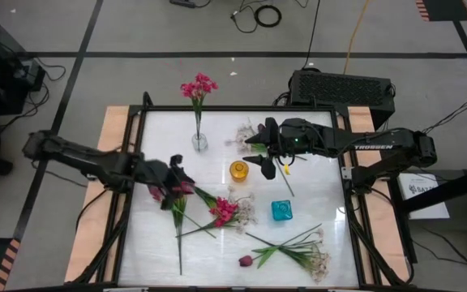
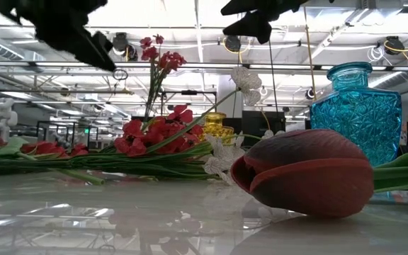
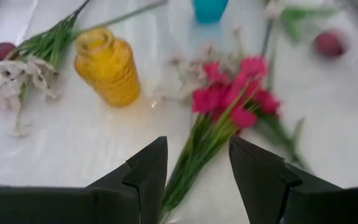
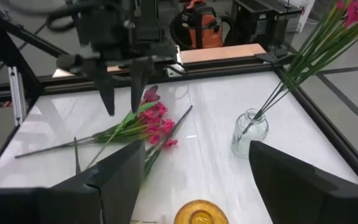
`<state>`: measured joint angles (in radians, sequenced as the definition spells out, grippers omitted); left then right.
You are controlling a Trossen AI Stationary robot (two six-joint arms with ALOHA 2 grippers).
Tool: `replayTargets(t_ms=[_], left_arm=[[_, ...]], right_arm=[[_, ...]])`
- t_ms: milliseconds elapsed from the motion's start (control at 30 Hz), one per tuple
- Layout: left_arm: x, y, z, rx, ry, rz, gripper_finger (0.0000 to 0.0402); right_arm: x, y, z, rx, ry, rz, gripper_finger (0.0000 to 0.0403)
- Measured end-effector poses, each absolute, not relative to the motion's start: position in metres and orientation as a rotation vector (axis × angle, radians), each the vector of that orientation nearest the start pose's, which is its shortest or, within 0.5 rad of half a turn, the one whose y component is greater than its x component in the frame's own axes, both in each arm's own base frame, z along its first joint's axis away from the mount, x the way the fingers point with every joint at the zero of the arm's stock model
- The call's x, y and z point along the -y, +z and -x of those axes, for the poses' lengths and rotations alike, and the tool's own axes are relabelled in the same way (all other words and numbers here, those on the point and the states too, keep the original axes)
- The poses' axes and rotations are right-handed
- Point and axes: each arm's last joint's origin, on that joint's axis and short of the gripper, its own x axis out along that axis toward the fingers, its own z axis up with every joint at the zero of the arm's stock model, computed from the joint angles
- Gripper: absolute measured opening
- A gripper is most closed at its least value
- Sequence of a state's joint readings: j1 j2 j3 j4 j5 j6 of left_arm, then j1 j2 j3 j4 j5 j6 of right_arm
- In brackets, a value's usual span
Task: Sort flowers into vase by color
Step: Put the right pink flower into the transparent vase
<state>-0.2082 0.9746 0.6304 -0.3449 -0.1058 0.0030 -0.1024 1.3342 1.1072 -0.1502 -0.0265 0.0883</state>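
My left gripper [image 3: 197, 168] hangs open over a bunch of magenta-pink flowers [image 3: 229, 102] that lies flat on the white table, left of centre [image 1: 224, 211]. Their green stems run below the gap between the fingers without touching them. The right wrist view shows those fingers [image 4: 122, 102] pointing down above the bunch. A clear vase [image 1: 199, 142] at the far middle holds pink flowers [image 1: 199, 85] upright. My right gripper [image 1: 258, 148] waits open above the far middle, with nothing between its fingers [image 4: 197, 180]. White flowers [image 1: 244, 134] lie beneath it.
A yellow vase [image 1: 239, 170] stands at the centre and a blue vase [image 1: 281, 211] to its near right. A maroon tulip bud [image 1: 246, 261] and white sprigs [image 1: 319, 259] lie near the front edge. More dark-pink sprigs [image 1: 169, 193] lie under my left gripper.
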Motion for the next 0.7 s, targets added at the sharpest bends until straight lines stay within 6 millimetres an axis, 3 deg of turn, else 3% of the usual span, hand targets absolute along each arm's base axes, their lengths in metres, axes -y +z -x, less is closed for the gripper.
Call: replayTargets(t_ms=[200, 367, 700], left_arm=[[0.047, 0.203, -0.22, -0.791, -0.126, -0.156, 0.019], [0.052, 0.182, -0.238, -0.82, -0.178, -0.191, 0.0232], [0.049, 0.153, -0.251, -0.905, -0.213, -0.302, 0.0253]], right_arm=[[0.03, 0.326, -0.298, -0.394, -0.09, -0.106, 0.0279], [0.03, 0.325, -0.298, -0.406, -0.087, -0.092, 0.0279], [0.03, 0.324, -0.297, -0.422, -0.088, -0.093, 0.0279]])
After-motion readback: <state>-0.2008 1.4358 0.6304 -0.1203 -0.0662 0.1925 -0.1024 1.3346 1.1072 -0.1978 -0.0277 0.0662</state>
